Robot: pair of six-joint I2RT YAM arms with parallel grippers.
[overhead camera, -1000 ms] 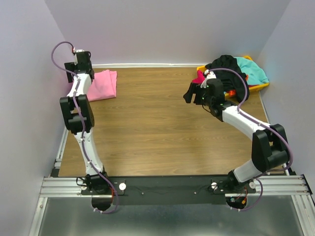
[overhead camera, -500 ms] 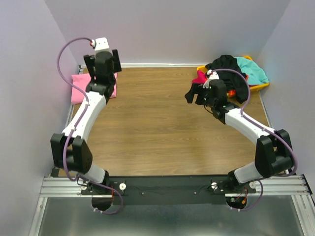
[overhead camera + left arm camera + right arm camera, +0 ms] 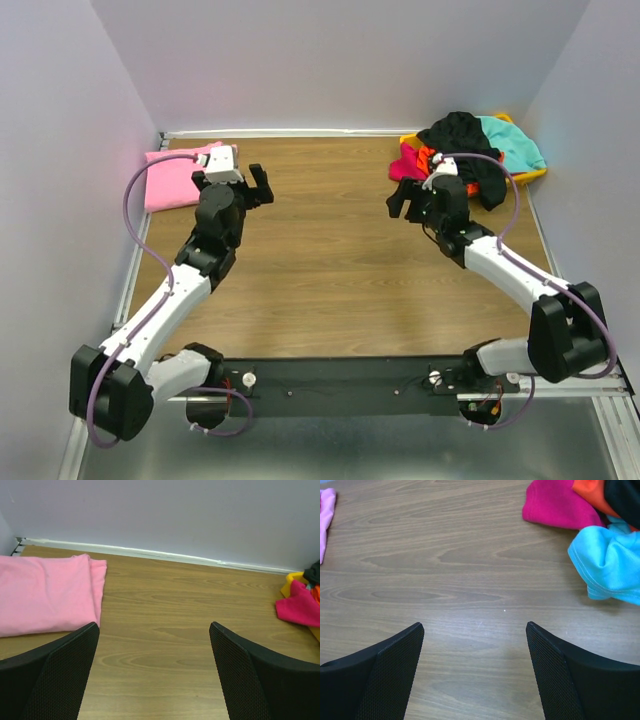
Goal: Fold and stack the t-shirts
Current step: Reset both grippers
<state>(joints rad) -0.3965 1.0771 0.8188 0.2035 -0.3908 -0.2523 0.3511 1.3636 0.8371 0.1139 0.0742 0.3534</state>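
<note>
A folded bright pink t-shirt (image 3: 178, 178) (image 3: 45, 597) lies flat at the back left of the table. Unfolded t-shirts are heaped at the back right: black (image 3: 462, 130), teal (image 3: 512, 143) (image 3: 607, 562), magenta (image 3: 405, 165) (image 3: 555, 505) and orange-red (image 3: 432, 158). My left gripper (image 3: 258, 188) (image 3: 154, 626) hangs open just right of the pink shirt, with only bare wood between its fingers. My right gripper (image 3: 398, 202) (image 3: 475, 625) is open too, empty, and sits a little in front of the magenta shirt.
The heap rests in and over a yellow bin (image 3: 532, 177) (image 3: 292, 582) in the back right corner. Walls close the table at the back and on both sides. A wide stretch of wooden tabletop (image 3: 330, 250) lies between the two arms.
My left arm has swung from over the pink shirt at the back left corner towards the right and nearer, uncovering the shirt. The right gripper has shifted slightly right and nearer.
</note>
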